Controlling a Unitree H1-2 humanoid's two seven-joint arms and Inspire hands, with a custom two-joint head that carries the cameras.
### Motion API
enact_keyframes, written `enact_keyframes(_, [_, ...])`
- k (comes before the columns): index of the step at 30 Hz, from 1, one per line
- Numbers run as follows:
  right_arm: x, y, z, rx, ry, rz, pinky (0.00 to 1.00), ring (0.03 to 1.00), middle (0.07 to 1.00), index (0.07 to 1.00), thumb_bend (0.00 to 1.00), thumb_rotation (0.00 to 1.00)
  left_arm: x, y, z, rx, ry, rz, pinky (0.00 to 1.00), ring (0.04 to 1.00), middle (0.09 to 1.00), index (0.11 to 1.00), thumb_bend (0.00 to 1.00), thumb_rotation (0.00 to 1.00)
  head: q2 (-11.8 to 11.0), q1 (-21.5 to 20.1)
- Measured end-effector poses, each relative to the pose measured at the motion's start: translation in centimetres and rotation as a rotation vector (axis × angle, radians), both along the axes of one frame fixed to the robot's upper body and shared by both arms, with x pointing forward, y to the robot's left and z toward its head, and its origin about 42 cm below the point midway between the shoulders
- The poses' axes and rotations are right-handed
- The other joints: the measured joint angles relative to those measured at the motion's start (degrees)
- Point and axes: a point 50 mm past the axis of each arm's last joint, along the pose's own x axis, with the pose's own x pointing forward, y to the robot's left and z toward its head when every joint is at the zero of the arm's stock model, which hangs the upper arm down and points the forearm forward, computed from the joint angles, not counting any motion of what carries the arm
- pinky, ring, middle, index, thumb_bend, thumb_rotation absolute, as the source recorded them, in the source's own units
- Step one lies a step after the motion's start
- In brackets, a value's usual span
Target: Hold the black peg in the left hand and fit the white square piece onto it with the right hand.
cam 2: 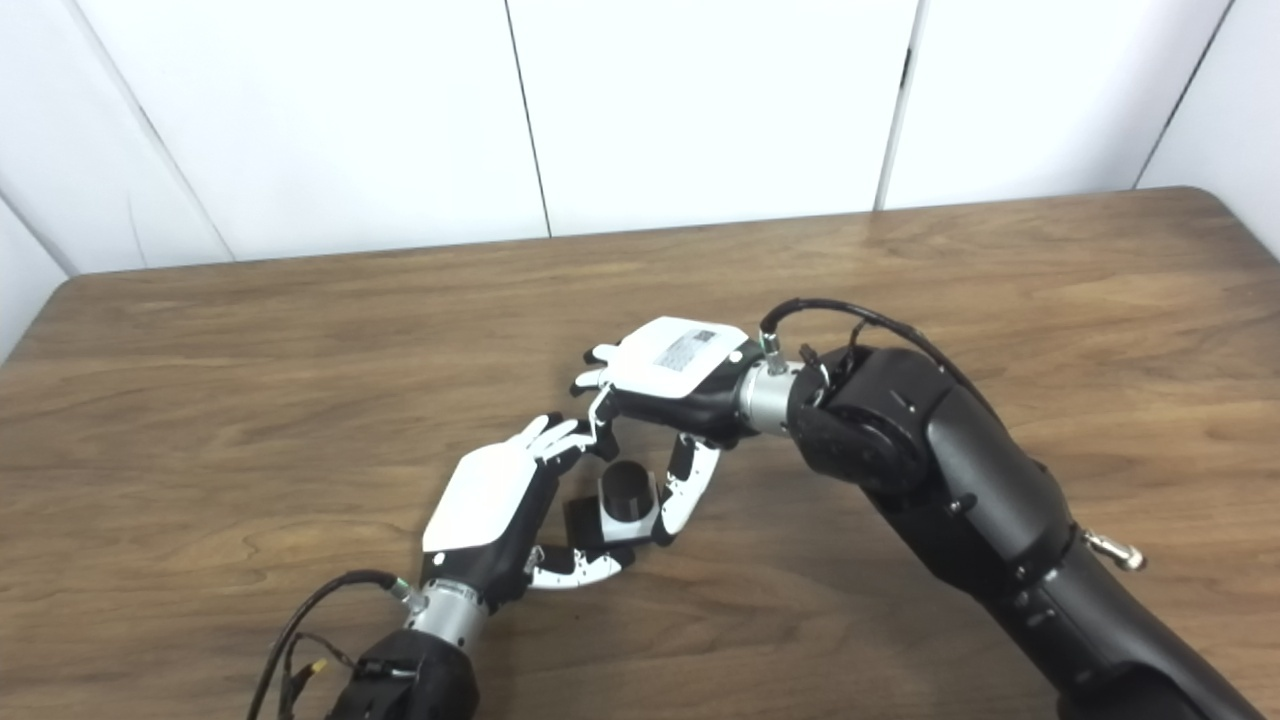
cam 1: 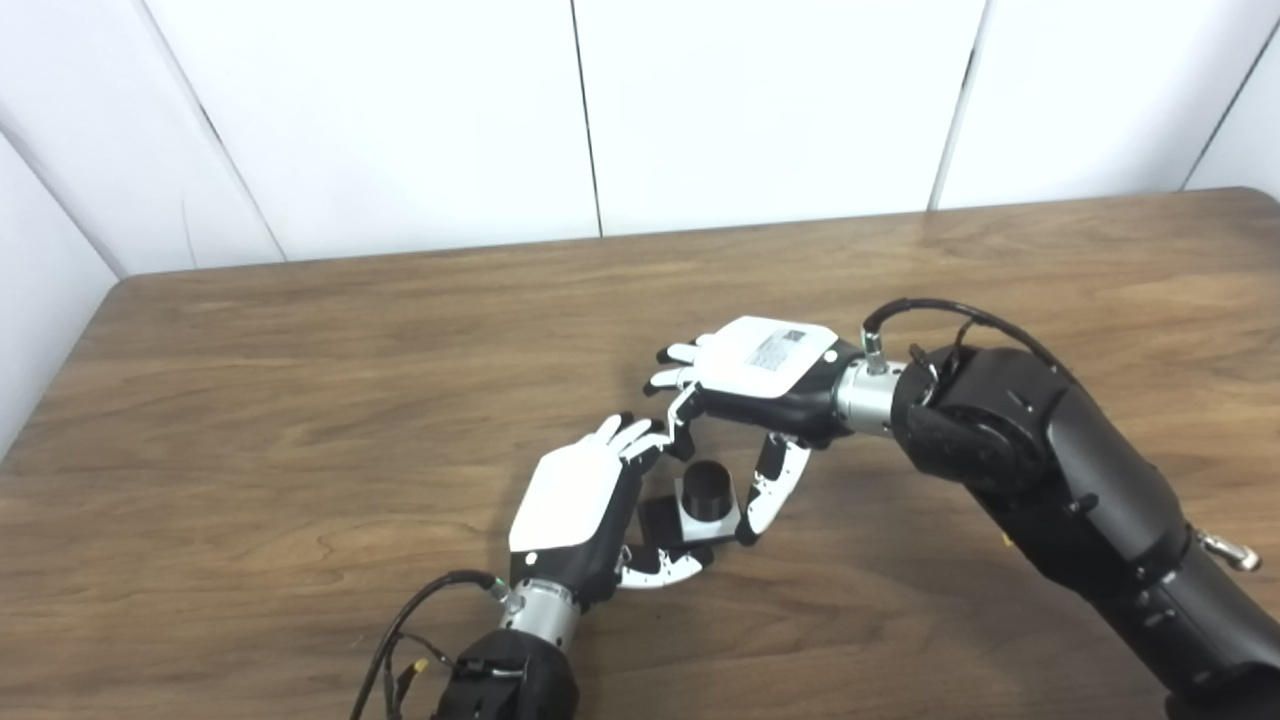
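Left eye view: our left hand (cam 1: 575, 510) is open beside the black peg (cam 1: 707, 490) base; our right hand (cam 1: 760, 375), at 1 o'clock, is open beside the white square piece (cam 1: 708, 522) seated around it on the table (cam 1: 300, 400).

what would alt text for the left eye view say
Two robot hands meet over a wooden table, the left hand and right hand open around a black peg standing through a white square piece.

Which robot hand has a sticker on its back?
The right hand, the one farther back on the table. Its white back carries a printed label. The left hand, nearer the camera, has a plain white back.
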Motion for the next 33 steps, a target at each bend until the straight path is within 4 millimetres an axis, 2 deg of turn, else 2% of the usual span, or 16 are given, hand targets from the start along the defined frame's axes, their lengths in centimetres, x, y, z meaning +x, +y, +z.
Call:
enact_keyframes(6, [0.2, -0.3, 0.2, 0.012, -0.001, -0.013, 0.98, 1.000, 0.947, 0.665, 0.94, 0.41, 0.0, 0.1, 0.1, 0.000, 0.013, 0.003, 0.92, 0.970, 0.919, 0.829, 0.89, 0.23, 0.0, 0.0])
enact_keyframes(19, [0.7, -1.4, 1.2, 0.058, -0.003, -0.070, 0.99, 1.000, 0.937, 0.672, 0.95, 0.37, 0.2, 1.0, 0.4, -0.005, 0.023, 0.046, 0.94, 0.967, 0.922, 0.838, 0.93, 0.24, 0.0, -0.1])
enact_keyframes(21, [0.9, -1.9, 1.5, 0.079, -0.002, -0.083, 0.99, 1.000, 0.936, 0.696, 0.94, 0.36, 0.2, 1.2, 0.6, -0.003, 0.024, 0.051, 0.94, 0.967, 0.923, 0.845, 0.93, 0.27, 0.0, -0.1])
enact_keyframes(28, [1.4, -4.1, 2.5, 0.123, 0.014, -0.150, 0.97, 1.000, 0.938, 0.807, 0.95, 0.40, 0.2, 2.4, 1.2, 0.027, 0.062, 0.042, 0.96, 0.992, 0.961, 0.910, 0.96, 0.39, -0.3, -0.3])
enact_keyframes(33, [1.6, -5.1, 2.7, 0.115, 0.007, -0.180, 0.97, 1.000, 0.948, 0.859, 0.95, 0.40, 0.3, 4.0, 1.5, 0.024, 0.164, 0.005, 0.98, 1.000, 0.988, 0.950, 1.00, 0.42, -0.3, -0.4])
